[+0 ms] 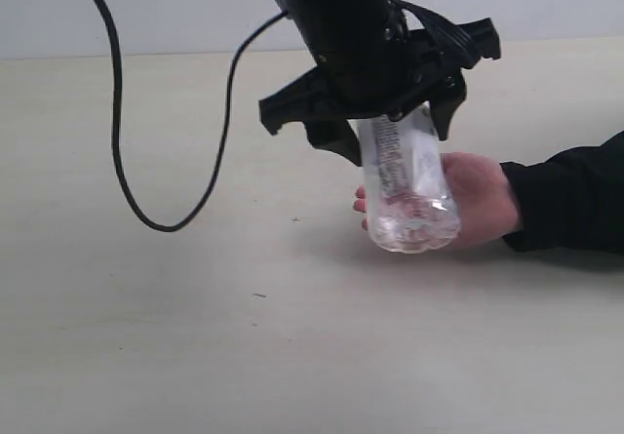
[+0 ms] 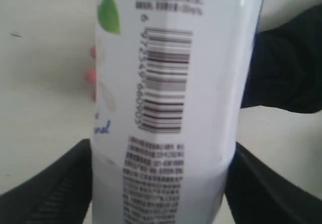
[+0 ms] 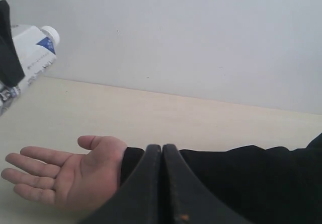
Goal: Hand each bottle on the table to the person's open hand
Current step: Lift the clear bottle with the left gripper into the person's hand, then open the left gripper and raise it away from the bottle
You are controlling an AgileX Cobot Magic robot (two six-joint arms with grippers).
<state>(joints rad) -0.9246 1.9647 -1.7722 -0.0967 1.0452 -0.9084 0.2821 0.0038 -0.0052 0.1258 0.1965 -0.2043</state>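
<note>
My left gripper (image 1: 390, 127) is shut on a white-labelled clear bottle (image 1: 405, 185) and holds it tilted, base down, just over the person's open hand (image 1: 483, 195). Whether the base touches the palm I cannot tell. Up close, the bottle (image 2: 166, 83) shows a barcode, a green leaf and blue lettering, with the left gripper (image 2: 158, 183) clamped on both sides. Pink fingertips (image 2: 90, 75) peek out behind it. From the right wrist view I see the bottle (image 3: 30, 48) with its white cap, the hand (image 3: 60, 176) palm up, and my right gripper (image 3: 162, 151) shut and empty. No other bottles are in view.
The black sleeve (image 1: 570, 200) lies along the right side of the beige table (image 1: 146, 336). A black cable (image 1: 117, 112) loops down over the table on the left. A pale wall stands behind the table's far edge.
</note>
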